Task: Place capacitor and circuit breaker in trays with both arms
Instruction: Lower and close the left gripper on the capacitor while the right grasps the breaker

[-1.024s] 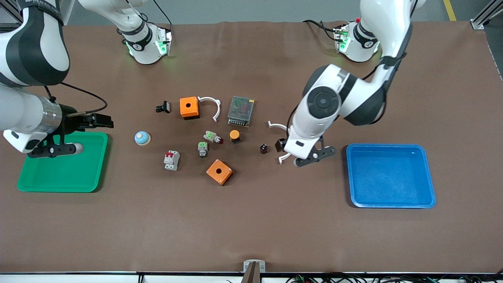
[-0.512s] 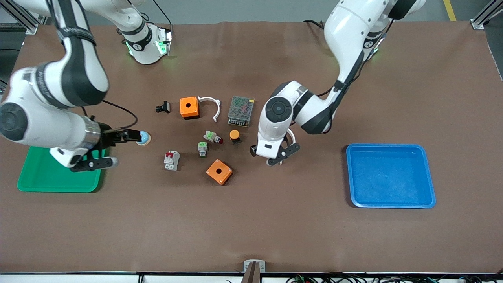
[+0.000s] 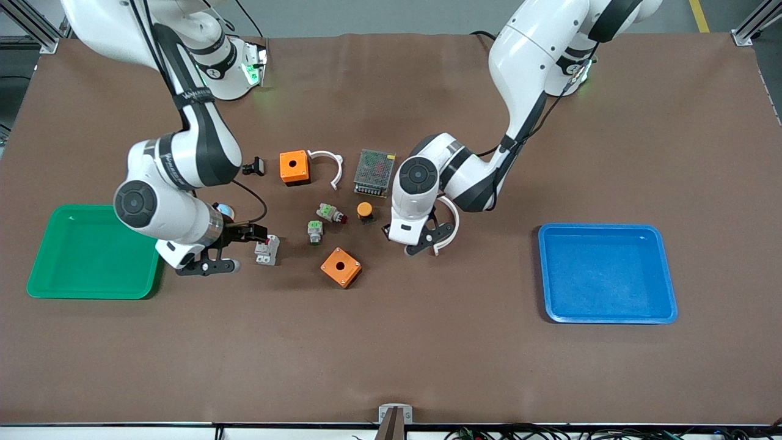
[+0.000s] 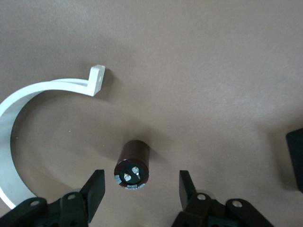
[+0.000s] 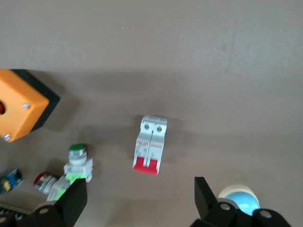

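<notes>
Well apart: capacitor, white clip.

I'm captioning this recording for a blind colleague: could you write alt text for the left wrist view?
The left claw hangs open over the brown table, its two black fingers either side of the capacitor, a small dark cylinder standing upright, untouched. A curved white plastic clip lies beside it.

I read this as a robotics lab bench: brown mat-covered table, aluminium frame posts at the corners, cable bundles along the near edge, grey floor with a yellow line, electrical parts laid out between sorting trays.
</notes>
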`<action>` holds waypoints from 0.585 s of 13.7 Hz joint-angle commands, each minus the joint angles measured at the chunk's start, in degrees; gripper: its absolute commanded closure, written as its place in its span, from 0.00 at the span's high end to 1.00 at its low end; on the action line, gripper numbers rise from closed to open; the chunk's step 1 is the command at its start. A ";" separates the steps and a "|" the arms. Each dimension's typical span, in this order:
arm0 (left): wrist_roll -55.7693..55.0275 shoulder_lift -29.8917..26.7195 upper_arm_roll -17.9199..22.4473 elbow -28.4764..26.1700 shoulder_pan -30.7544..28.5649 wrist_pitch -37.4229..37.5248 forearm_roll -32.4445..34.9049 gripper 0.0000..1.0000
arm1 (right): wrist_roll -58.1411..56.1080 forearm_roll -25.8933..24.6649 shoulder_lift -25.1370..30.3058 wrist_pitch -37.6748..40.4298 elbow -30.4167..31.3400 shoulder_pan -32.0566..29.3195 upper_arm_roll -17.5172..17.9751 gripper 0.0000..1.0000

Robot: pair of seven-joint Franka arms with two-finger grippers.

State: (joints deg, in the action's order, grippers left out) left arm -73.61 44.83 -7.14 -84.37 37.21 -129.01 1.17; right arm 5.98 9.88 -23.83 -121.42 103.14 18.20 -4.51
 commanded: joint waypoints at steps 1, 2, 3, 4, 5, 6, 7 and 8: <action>-1.36 0.79 0.73 0.79 0.76 0.25 1.38 0.71 | 0.53 0.67 -2.97 -4.42 0.39 0.25 -0.42 1.00; -1.97 0.88 0.73 0.79 0.94 0.25 1.38 0.67 | 0.53 0.67 -3.76 -5.92 0.83 0.34 -0.42 1.00; -1.97 0.96 0.73 0.70 0.94 0.25 1.38 0.66 | 0.53 0.67 -4.55 -6.63 0.83 0.43 -0.50 1.00; -1.97 1.14 0.73 0.70 0.94 0.25 1.38 0.65 | 0.61 0.67 -5.43 -7.07 0.83 0.43 -0.42 1.00; -1.97 1.32 0.73 0.70 0.94 0.25 1.38 0.64 | 1.48 0.67 -5.87 -7.34 0.92 0.87 -0.50 1.00; -1.97 1.32 0.73 0.70 0.94 0.25 1.38 0.61 | 3.06 0.67 -5.97 -7.43 1.01 1.39 -0.50 1.00; -1.97 1.40 0.82 0.70 0.94 0.25 1.47 0.58 | 3.95 0.67 -6.58 -7.52 1.01 1.92 -0.50 1.00; -2.06 1.40 0.90 0.70 1.29 0.25 2.16 0.55 | 4.04 0.67 -7.02 -7.52 1.01 2.19 -0.50 1.00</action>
State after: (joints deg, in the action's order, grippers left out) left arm -74.10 45.77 -7.05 -84.38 37.40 -129.00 1.38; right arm 8.28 9.88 -30.47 -128.32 103.79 19.01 -4.60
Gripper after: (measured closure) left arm 0.392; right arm 0.000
